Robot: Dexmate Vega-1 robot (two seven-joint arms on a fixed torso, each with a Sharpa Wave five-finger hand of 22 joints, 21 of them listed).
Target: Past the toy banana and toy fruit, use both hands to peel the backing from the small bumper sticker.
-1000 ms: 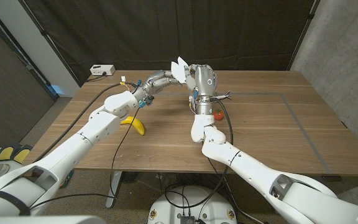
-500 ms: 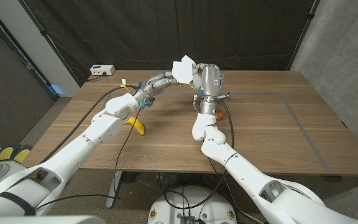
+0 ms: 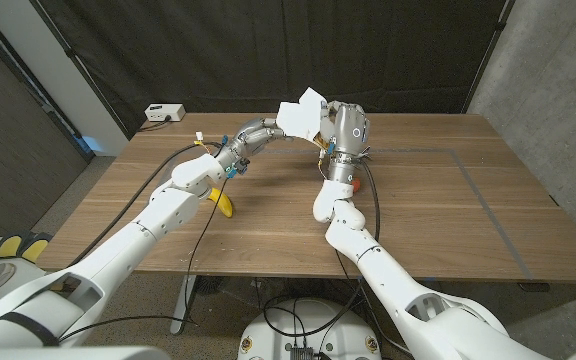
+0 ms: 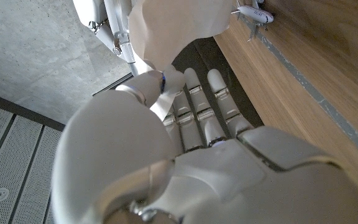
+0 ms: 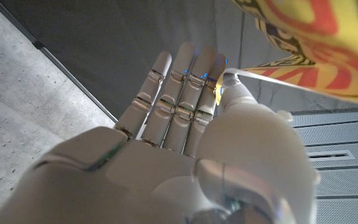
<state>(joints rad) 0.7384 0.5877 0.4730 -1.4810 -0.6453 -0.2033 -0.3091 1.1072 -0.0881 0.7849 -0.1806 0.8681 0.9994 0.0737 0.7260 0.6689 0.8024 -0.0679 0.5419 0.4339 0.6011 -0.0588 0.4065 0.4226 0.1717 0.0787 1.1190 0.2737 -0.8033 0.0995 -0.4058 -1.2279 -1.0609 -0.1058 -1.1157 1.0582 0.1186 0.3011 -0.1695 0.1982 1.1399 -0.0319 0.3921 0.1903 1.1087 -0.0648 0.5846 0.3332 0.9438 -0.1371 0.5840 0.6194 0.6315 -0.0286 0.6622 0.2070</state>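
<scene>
While both hands meet in the air above the far middle of the table (image 3: 438, 215), the bumper sticker (image 3: 303, 112) hangs between them, well beyond the toy banana (image 3: 222, 201). Left hand (image 3: 258, 131) comes in from the banana's side and pinches the pale sheet at its lower corner; the left wrist view shows thumb and a finger clamped on that pale backing (image 4: 176, 28). Right hand (image 3: 343, 130) sits just beside the sticker on the side away from the banana; the right wrist view has the thumb pressing a thin edge of the yellow-and-red printed face (image 5: 316, 40) against the fingers (image 5: 185, 93), so it is grasping too. Sheet stands roughly upright, tilted, long axis hard to tell. Both hands about equally near. Judgement: peel is underway, and pulling the hands apart should split the layers. Toy fruit (image 3: 356, 183) is a red bit on the table under the right wrist. No containers seen.
</scene>
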